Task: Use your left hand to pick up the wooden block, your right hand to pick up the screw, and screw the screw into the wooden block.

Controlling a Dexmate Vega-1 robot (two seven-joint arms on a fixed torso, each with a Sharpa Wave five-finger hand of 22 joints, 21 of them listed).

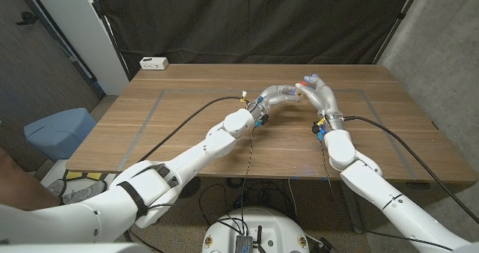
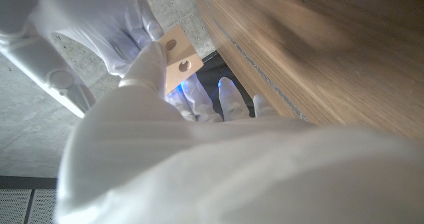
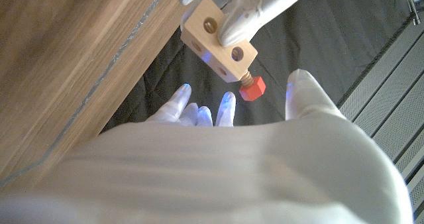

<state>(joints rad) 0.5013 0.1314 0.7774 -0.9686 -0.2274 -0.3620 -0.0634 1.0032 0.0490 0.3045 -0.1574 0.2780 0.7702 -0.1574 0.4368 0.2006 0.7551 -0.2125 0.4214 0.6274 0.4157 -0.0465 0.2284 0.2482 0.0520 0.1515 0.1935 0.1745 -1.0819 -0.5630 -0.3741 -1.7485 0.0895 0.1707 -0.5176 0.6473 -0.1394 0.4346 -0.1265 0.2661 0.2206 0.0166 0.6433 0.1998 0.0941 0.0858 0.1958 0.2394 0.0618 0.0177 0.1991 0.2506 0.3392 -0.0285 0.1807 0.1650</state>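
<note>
I'm seeing a pale tan wooden block (image 3: pixel 218 35) with a bright red screw (image 3: pixel 252 89) sticking out. Both hands are showing white: left hand (image 1: pixel 287 93), right hand (image 1: pixel 316 91). Blue light is glowing on fingertips (image 3: pixel 225 105). Table (image 1: pixel 187 126) is showing brown woodgrain with grey tape lines; black curtain (image 1: pixel 254 21) is hanging behind.
</note>
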